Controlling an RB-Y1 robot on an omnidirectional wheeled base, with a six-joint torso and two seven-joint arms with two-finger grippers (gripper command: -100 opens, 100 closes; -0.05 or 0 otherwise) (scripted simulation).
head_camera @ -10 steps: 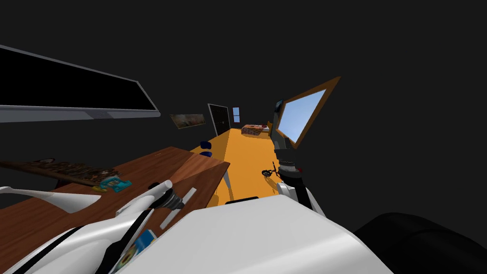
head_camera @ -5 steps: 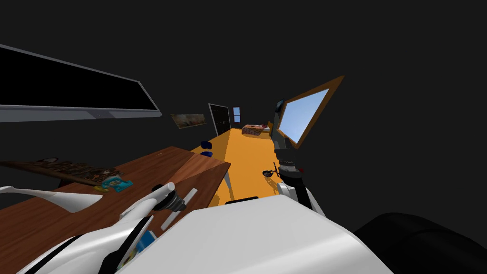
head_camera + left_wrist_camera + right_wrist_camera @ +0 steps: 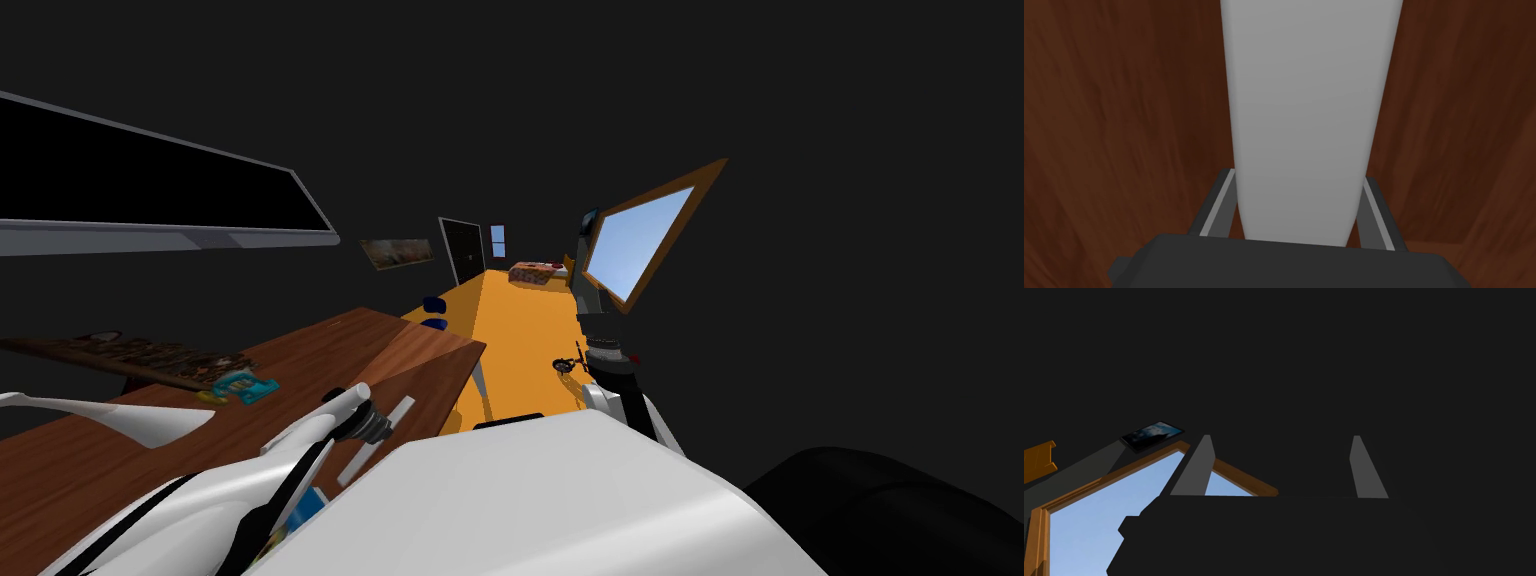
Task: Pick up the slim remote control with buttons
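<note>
The slim remote control (image 3: 1304, 115) is a plain light grey slab lying flat on the brown wooden table (image 3: 1124, 125); no buttons are drawn on it. In the head view the remote control (image 3: 378, 438) is a pale strip near the table's right edge. My left gripper (image 3: 1298, 200) is low over its middle, with the two fingers (image 3: 1219, 205) against its long sides. In the head view the left gripper (image 3: 368, 426) sits at the strip's middle. My right gripper (image 3: 1279, 463) is open and holds nothing, on the right arm (image 3: 603, 345), which is raised beside a window.
A large dark screen (image 3: 150, 190) hangs over the table's (image 3: 330, 345) far left, with a white stand (image 3: 120, 420) below it. A dark carved piece (image 3: 130, 355), a teal item (image 3: 240, 385) and a blue-edged book (image 3: 302, 505) lie on the table. Orange floor (image 3: 520, 330) runs past the right edge.
My left forearm has shifted slightly toward the remote in the head view. The remote has stayed on the table and the right arm has not moved.
</note>
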